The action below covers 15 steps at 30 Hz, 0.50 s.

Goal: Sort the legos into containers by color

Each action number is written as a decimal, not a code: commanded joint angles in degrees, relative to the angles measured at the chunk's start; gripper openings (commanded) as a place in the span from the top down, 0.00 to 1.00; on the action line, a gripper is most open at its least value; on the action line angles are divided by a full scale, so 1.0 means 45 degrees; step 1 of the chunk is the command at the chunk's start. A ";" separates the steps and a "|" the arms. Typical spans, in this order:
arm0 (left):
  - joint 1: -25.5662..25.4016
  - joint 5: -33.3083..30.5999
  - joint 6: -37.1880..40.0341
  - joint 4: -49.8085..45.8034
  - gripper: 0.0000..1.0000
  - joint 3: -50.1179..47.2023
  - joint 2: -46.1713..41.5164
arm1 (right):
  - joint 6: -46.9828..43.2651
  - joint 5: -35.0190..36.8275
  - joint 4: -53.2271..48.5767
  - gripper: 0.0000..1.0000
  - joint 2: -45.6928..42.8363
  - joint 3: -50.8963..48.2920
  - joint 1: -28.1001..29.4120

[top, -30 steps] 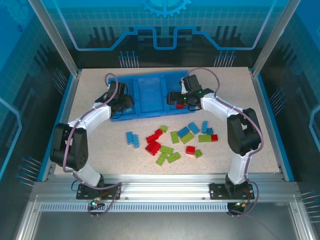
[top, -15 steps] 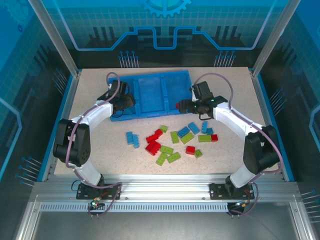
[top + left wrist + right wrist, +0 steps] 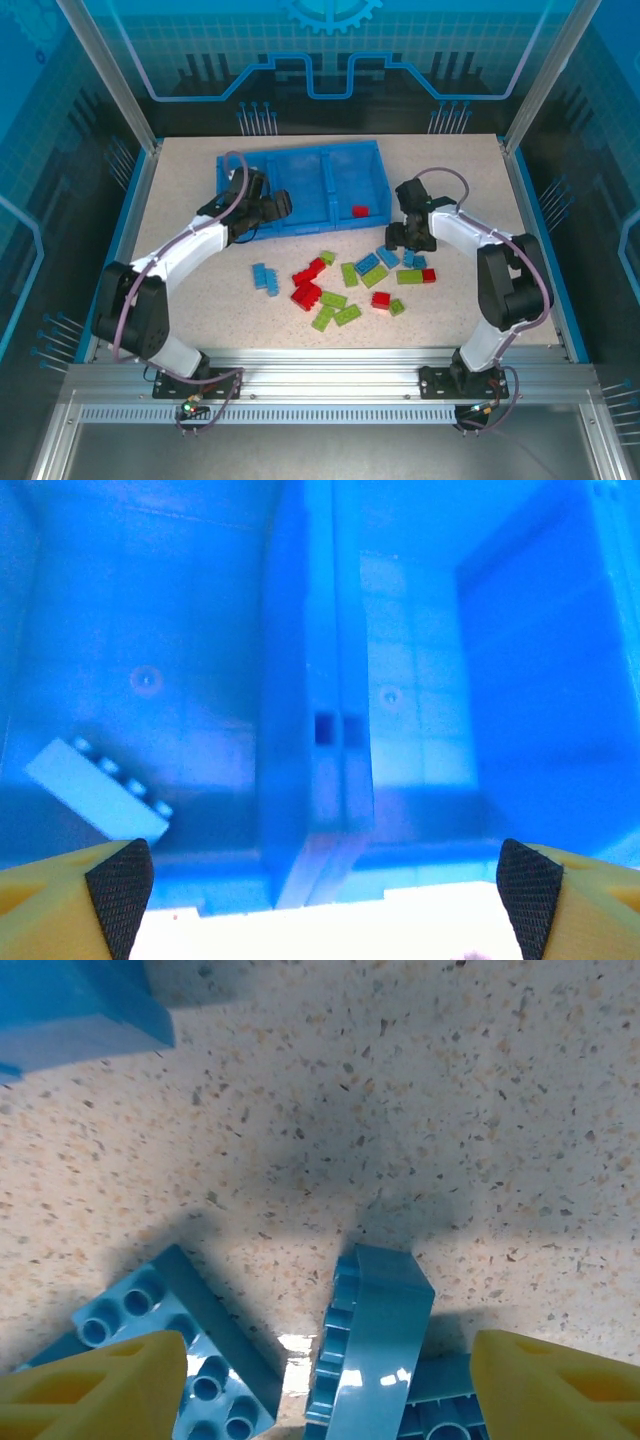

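Note:
The bright-blue tray [image 3: 345, 165] lies at the back of the table, with two dividers. One red brick [image 3: 359, 211] lies in its right compartment. My left gripper [image 3: 279, 206] hangs open over the tray's front edge, near the left divider [image 3: 312, 670]. A light-blue brick [image 3: 96, 789] lies in the left compartment. My left gripper [image 3: 325, 920] holds nothing. My right gripper [image 3: 409, 240] stands open low over light-blue bricks right of the tray. A light-blue brick on its side [image 3: 375, 1345] sits between its yellow fingers [image 3: 95, 1390]; another light-blue brick [image 3: 165, 1335] lies flat beside it.
Loose red [image 3: 306, 294], lime green [image 3: 334, 300] and light-blue [image 3: 265, 277] bricks are scattered across the middle of the table in front of the tray. A corner of the tray [image 3: 80, 1010] shows at the upper left in the right wrist view. Frame posts stand at the table's sides.
My right gripper moved away from the red brick in the right compartment and swung right and nearer, down to the light-blue bricks. My left gripper slid right along the tray's front.

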 commanded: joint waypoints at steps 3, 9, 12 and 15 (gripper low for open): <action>-0.0017 -0.0739 -0.0166 -0.0257 0.02 -0.1771 -0.1721 | 0.0095 0.0347 -0.0499 0.30 0.0702 0.0128 -0.0187; 0.0000 -0.0947 -0.0250 -0.0448 0.01 -0.3204 -0.3235 | -0.0013 0.0286 -0.0274 0.43 0.1030 0.0137 -0.0332; -0.0018 -0.0880 -0.0333 -0.0577 0.01 -0.3554 -0.3498 | -0.0043 0.0304 -0.0254 0.53 0.1069 0.0220 -0.0338; -0.0010 -0.0866 -0.0402 -0.0626 0.01 -0.3786 -0.3606 | -0.0036 0.0311 -0.0206 0.64 0.0895 0.0162 -0.0324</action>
